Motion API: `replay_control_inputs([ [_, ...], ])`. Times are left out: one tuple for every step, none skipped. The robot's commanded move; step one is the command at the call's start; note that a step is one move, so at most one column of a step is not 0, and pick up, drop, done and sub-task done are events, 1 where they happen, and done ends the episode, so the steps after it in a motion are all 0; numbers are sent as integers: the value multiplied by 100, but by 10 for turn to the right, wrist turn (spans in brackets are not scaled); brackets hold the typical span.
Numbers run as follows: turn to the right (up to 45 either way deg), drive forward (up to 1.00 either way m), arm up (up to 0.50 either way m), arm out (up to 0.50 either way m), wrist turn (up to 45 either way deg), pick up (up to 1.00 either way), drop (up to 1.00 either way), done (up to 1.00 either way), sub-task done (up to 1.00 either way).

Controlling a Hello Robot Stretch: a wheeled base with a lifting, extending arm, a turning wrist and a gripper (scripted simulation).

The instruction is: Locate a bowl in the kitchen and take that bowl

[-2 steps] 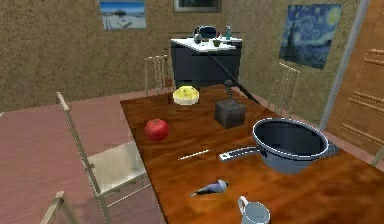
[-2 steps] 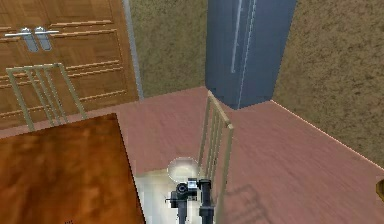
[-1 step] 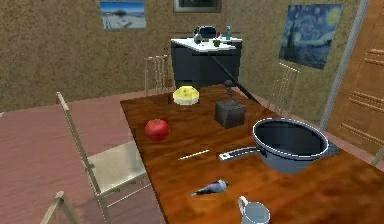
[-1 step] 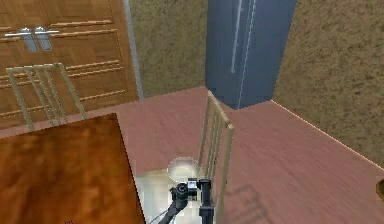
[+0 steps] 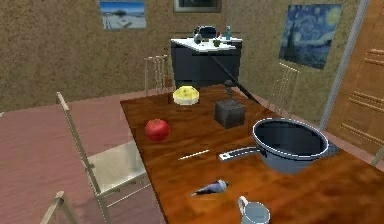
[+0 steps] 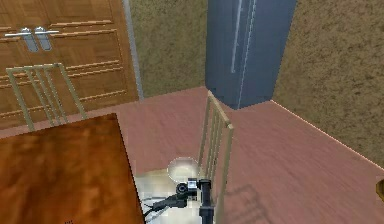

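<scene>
while pan (image 5: 290, 140) forward, jaws arm-side

Table (image 5: 300, 195): brown wood.
Far part: yellow rounded thing (image 5: 185, 96), red apple (image 5: 156, 128), dark box (image 5: 229, 112) are carried.
Near part: dark pan (image 5: 290, 140), small blue-grey thing (image 5: 238, 153), pale stick (image 5: 193, 155), small mug (image 5: 253, 209) are laid.

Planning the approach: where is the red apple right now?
The red apple lies on the wooden table, left of centre in the forward view, near the yellow round thing.

Red apple (image 5: 156, 128), yellow round thing (image 5: 185, 96), dark grey pan (image 5: 290, 141), brown table (image 5: 195, 170)
</scene>
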Motion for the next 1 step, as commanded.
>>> replay_control_inputs([
  [0,0,0,0,450,0,0,0,0],
])
